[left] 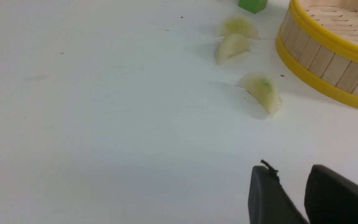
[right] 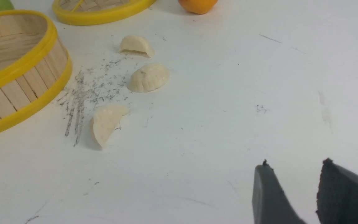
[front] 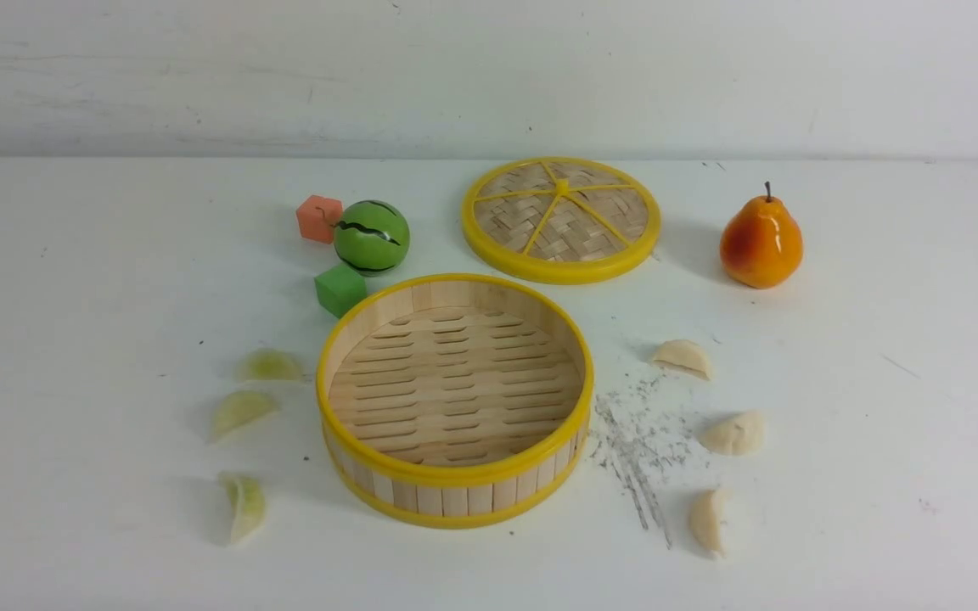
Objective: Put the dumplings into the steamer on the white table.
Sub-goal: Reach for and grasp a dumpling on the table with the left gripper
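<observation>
A: Beginning with the largest: the white bench (front: 73, 297), flat and smooth. Easy to push a small piece along instead of lifting.

B: Agreed. Then the steamer (front: 453, 499), in the middle, upright, open, with nothing inside. Risk of hitting the yellow rim on a low approach and shoving the basket toward the green cube (front: 340, 289), just beside at the far left.

A: Possible also to confuse the basket with the woven lid (front: 561, 219) farther back. Same yellow rim, so a wrong drop there.

B: Next the dumplings, all six lying on the bench. At the left of the steamer: far green dumpling (front: 269, 366), middle green dumpling (front: 240, 411), near green dumpling (front: 244, 506). At the right: far cream dumpling (front: 682, 357), middle cream dumpling (front: 733, 434), near cream dumpling (front: 708, 519), close to the grey scratch marks (front: 637, 450).

A: Glossy and curved on the green side, so probably slippery; likely to pop out from an off-centre pinch. Far and middle green very close together, touching or not, impossible to tell. Danger of knocking one while taking the other.

B: Last, the claws, both empty. Left claw (left: 287, 169) with a modest gap, maybe too narrow for the broad side of a dumpling. Right claw (right: 294, 163) spread wider. Both well apart from any dumpling.
</observation>
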Motion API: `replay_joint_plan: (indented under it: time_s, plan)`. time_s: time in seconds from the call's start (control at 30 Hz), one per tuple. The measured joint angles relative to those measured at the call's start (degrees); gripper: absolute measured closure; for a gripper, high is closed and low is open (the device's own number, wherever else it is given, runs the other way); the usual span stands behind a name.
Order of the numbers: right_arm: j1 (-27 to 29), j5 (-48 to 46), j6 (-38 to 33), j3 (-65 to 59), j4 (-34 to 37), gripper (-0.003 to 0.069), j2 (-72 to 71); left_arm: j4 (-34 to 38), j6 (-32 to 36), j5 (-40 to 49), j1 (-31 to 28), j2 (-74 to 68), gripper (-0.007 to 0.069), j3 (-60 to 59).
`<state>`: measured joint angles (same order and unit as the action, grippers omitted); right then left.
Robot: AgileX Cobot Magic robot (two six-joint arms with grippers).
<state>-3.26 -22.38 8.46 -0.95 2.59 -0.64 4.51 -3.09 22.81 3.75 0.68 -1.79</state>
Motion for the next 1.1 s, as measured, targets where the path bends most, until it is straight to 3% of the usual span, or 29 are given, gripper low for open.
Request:
replay_joint_plan:
  time_s: [0.7,0.8,0.93,1.1]
  plan:
    - [0.0,0.0,0.0,0.0,-0.4,0.0419,0.0,-2.2,0.1,-0.5,0.0,0.0,0.0425,0.0]
    - [0.0,0.0,0.0,0.0,-0.6,0.0419,0.0,-2.2,0.1,-2.7,0.0,0.0,0.0424,0.0]
    - [0.0,1.3,0.0,-0.1,-2.6,0.0419,0.0,-2.5,0.1,-12.5,0.0,0.0,0.0426,0.0]
    - [0.0,8.0,0.0,-0.6,-5.5,0.0419,0.0,-2.6,0.1,-18.0,0.0,0.0,0.0424,0.0]
